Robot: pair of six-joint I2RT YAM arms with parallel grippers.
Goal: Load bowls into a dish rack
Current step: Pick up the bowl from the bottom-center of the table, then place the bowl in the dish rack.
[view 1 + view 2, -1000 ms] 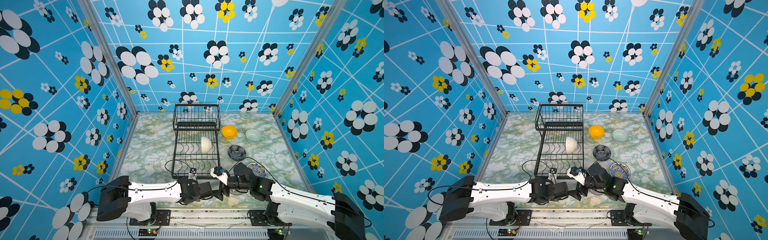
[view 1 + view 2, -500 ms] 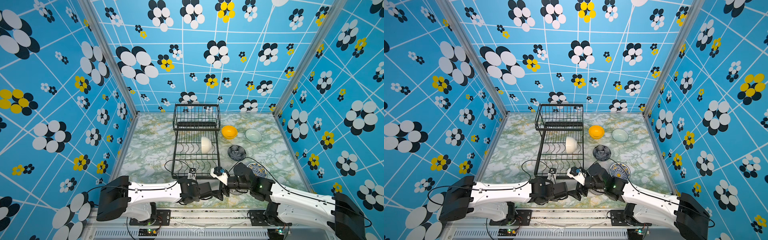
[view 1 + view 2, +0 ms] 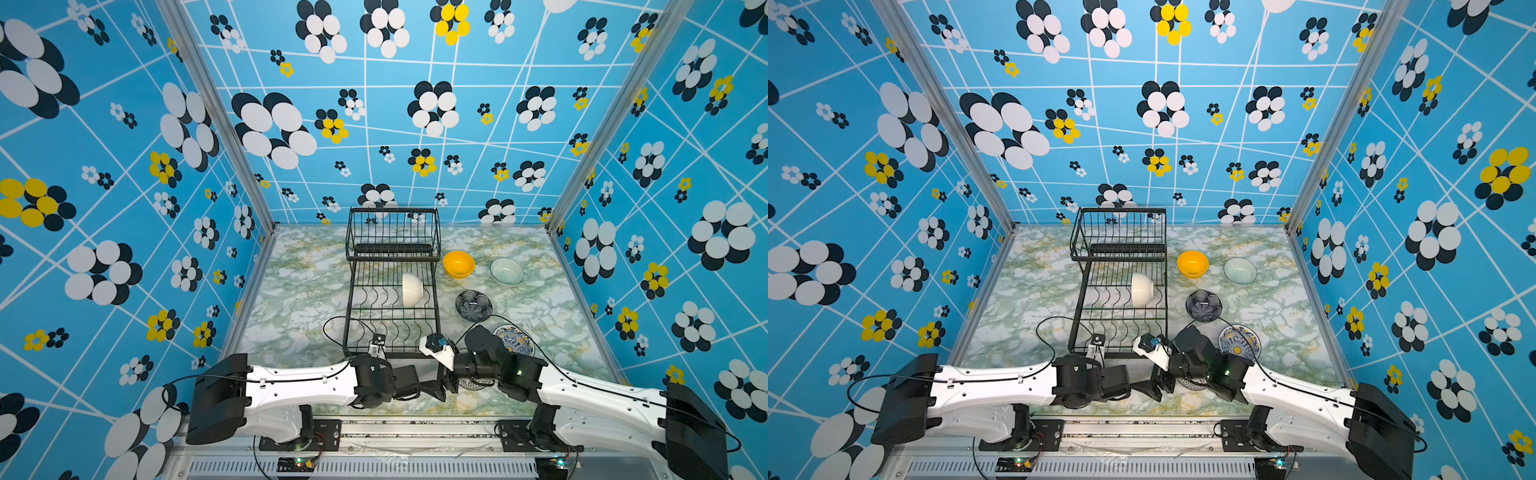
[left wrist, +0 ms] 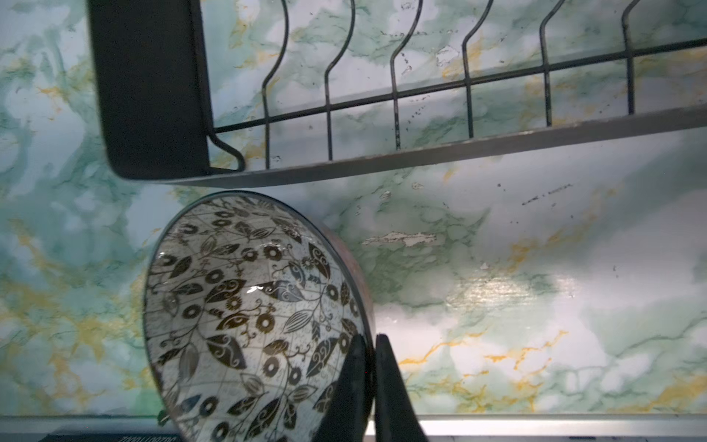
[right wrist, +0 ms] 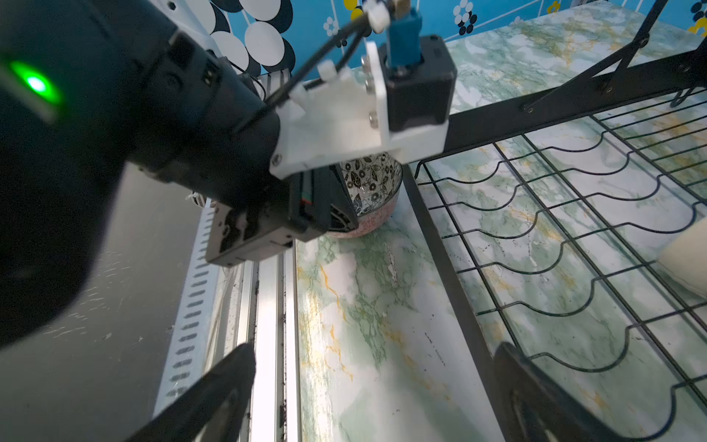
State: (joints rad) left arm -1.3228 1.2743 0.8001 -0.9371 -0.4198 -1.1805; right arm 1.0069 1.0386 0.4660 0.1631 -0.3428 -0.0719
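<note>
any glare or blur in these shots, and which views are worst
Left wrist view: bright glare patch on the marble table, small highlight inside the black-and-white bowl; right wrist view: the green light blooms on the close, soft left arm, and the right gripper is dark and blurred; both top views: even light, wide lens bends the lines on the walls.

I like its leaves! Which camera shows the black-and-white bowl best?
The left wrist view: the black-and-white patterned bowl looks biggest there, its inside showing, left gripper pinching its rim. The right wrist view shows only a part; in both top views arms mostly hide it.
</note>
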